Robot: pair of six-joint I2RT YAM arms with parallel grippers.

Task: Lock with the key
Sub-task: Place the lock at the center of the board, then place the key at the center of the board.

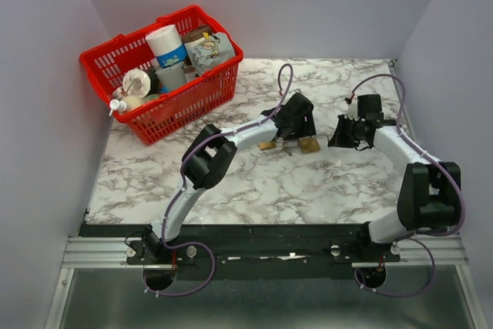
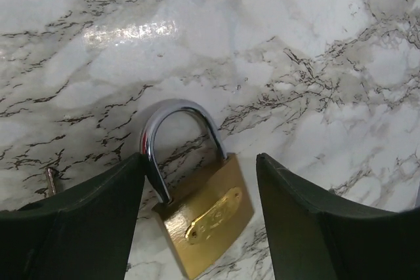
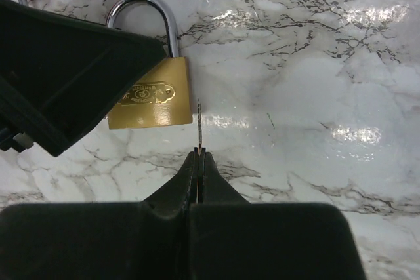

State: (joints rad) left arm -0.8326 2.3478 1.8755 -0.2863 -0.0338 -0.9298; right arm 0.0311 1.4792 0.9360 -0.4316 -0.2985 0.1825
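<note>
A brass padlock [image 2: 207,218] with a steel shackle [image 2: 177,113] lies flat on the marble table. Both shackle legs go into the body. My left gripper [image 2: 200,160] is open, low over it, with a finger on each side and neither touching. The padlock also shows in the top view [image 1: 310,145] and in the right wrist view [image 3: 152,101]. My right gripper [image 3: 199,155] is shut on a thin key [image 3: 199,126], seen edge-on. The key tip is just right of the padlock body, above the table. The right gripper [image 1: 339,138] sits right of the lock.
A red basket [image 1: 199,96] of bottles and packets stands at the back left. A second tan object [image 1: 267,145] lies left of the padlock under the left gripper [image 1: 291,136]. A small metal piece [image 2: 51,179] lies by the left finger. White walls surround the table.
</note>
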